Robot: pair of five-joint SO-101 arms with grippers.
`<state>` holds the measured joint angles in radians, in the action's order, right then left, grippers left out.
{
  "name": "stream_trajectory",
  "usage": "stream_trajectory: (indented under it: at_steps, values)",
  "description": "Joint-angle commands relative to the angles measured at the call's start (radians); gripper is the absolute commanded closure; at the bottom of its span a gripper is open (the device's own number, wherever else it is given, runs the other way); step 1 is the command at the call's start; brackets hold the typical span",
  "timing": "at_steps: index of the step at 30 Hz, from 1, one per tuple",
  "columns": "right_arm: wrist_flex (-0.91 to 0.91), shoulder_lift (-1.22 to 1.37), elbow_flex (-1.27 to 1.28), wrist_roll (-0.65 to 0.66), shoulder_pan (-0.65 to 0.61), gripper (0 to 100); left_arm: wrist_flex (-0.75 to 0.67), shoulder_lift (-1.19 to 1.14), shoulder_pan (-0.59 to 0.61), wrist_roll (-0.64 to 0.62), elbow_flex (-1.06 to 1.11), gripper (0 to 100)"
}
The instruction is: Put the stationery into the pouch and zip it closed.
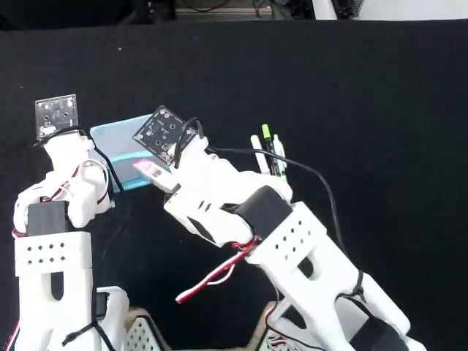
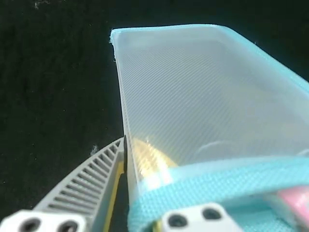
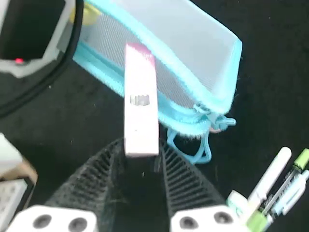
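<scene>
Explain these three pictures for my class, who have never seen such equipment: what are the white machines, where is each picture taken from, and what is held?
These are two robot arms at a black table, each ending in a claw. The high view looks down from above; the other two come from cameras on the arms' wrists. The left claw grips the edge of a light-blue mesh pouch. The right claw holds a pink-tipped white block, perhaps an eraser, near the pouch. Several pens lie on the table.
</scene>
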<state>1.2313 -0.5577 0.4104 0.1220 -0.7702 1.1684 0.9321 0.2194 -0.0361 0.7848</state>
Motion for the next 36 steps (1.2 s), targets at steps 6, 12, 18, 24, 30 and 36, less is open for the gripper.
stream_trajectory:
  at_steps: [6,12,18,24,30,36]
  values:
    - [0.057,0.14,-0.203,-0.034,0.008,98.6,0.005,0.014,0.002,-0.006,-0.01,97]
    - [0.183,0.206,-0.395,-0.034,0.008,98.6,0.005,0.014,0.002,-0.006,-0.012,97]
    - [0.222,0.314,-0.499,-0.035,0.006,98.2,0.006,0.014,0.002,-0.006,-0.012,97]
    - [0.379,0.381,-0.587,-0.061,-0.091,76.3,0.005,0.014,0.002,-0.006,-0.01,97]
    - [0.496,0.38,-0.722,0.097,-0.127,69.4,0.003,0.014,0.002,-0.006,-0.008,97]
    - [0.528,0.335,-0.822,0.106,-0.034,69.4,0.005,0.014,0.002,-0.006,-0.007,97]
